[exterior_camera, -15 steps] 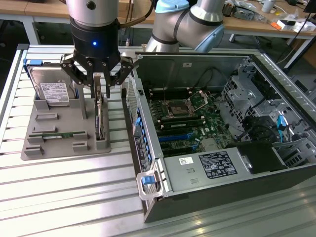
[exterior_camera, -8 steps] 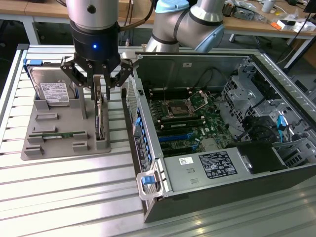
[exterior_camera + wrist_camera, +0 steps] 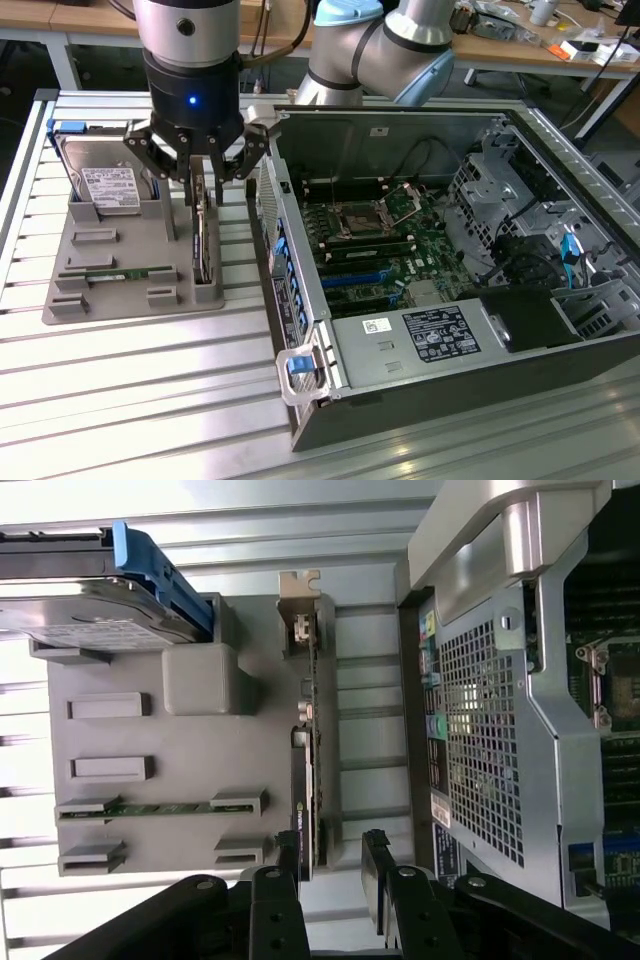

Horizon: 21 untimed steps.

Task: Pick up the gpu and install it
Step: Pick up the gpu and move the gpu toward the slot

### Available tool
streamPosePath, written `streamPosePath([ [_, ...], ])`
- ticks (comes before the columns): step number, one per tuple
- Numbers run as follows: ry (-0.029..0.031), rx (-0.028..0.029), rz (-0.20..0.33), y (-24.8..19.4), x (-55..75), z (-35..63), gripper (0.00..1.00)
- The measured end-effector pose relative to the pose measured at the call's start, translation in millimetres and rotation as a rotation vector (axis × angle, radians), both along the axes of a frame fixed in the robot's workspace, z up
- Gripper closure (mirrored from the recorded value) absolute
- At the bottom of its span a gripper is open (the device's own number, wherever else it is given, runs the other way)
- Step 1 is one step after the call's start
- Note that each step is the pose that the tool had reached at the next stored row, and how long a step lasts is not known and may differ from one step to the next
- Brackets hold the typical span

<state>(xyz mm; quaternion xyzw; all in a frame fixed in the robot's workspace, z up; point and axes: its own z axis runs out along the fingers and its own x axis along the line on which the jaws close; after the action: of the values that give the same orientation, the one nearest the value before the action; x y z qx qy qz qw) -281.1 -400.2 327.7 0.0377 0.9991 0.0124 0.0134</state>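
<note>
Wooden desks point(image 3: 60, 18), slatted metal table point(image 3: 130, 400)

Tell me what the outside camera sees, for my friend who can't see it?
A robot arm's open end effector hangs right over the gpu, a thin dark card standing on edge in a grey holder tray that also carries a hard drive and a memory stick. An open computer case sits to the exterior view's right on a metal table.

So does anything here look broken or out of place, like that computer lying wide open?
Nothing stands out. The computer case is open but looks intact. The gpu stands on edge in the gray holder, under the open gripper; the hard drive and memory stick sit in their own slots.
</note>
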Motion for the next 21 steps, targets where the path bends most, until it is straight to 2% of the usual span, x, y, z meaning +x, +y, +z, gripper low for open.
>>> streamPosePath([
  [21,0.0000,0.0000,0.000,-0.9,0.0,-12.2,0.62],
])
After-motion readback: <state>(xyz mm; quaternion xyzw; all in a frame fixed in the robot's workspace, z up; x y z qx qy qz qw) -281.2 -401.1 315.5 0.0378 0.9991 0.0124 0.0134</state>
